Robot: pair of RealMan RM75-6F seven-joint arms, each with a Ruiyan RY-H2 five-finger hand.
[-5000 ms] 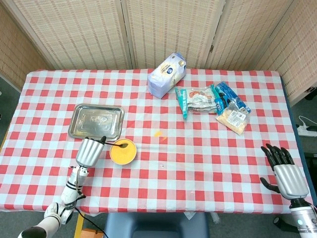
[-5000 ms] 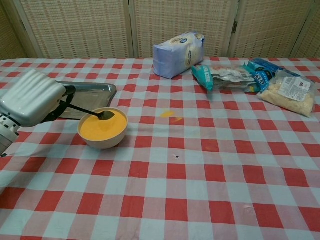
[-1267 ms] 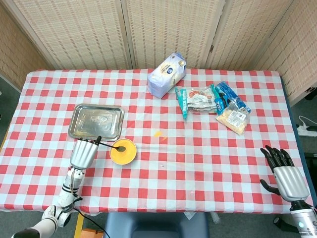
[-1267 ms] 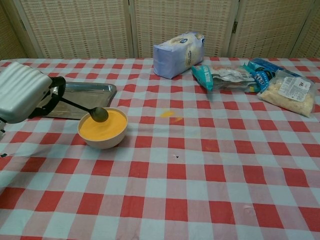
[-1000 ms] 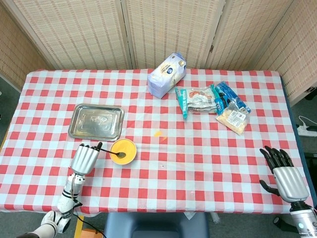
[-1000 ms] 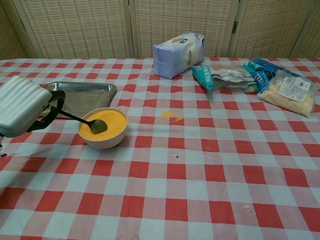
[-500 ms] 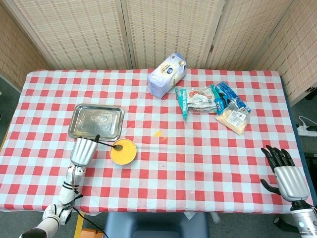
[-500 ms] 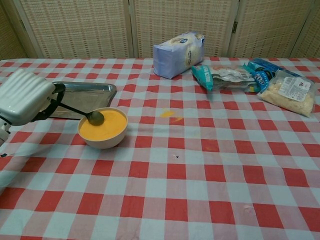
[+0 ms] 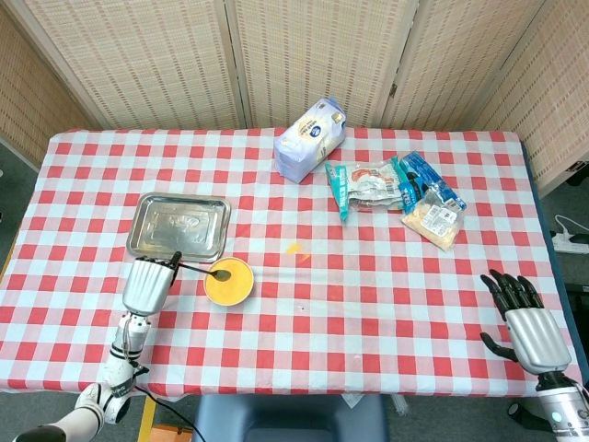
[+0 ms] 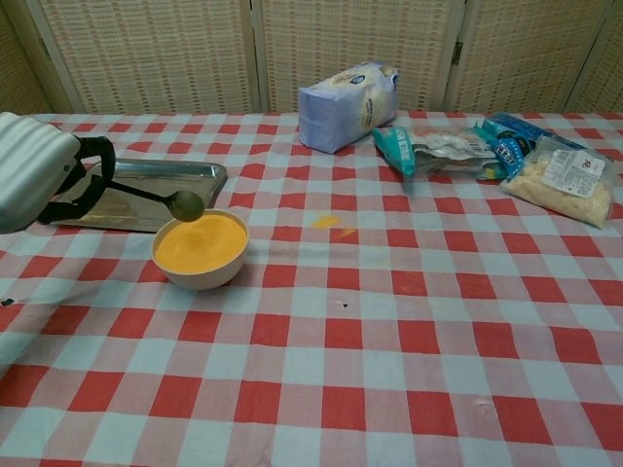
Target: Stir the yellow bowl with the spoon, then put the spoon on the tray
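A yellow bowl (image 9: 228, 282) (image 10: 200, 248) of orange-yellow mixture stands on the checked cloth near the left front. My left hand (image 9: 146, 284) (image 10: 34, 170) is to the left of the bowl and grips the dark handle of the spoon (image 10: 166, 199) (image 9: 201, 269). The spoon's bowl hangs just above the far left rim, out of the mixture. The metal tray (image 9: 179, 226) (image 10: 146, 193) lies behind the bowl. My right hand (image 9: 529, 324) rests open at the front right corner, holding nothing.
A white-blue bag (image 9: 311, 138) (image 10: 348, 90) lies at the back middle. Snack packets (image 9: 398, 190) (image 10: 492, 147) lie at the back right. A small yellow spot (image 9: 294, 248) marks the cloth to the right of the bowl.
My left hand has lifted and drawn back to the left, raising the spoon out of the mixture to just above the bowl's rim. The right hand has stayed put.
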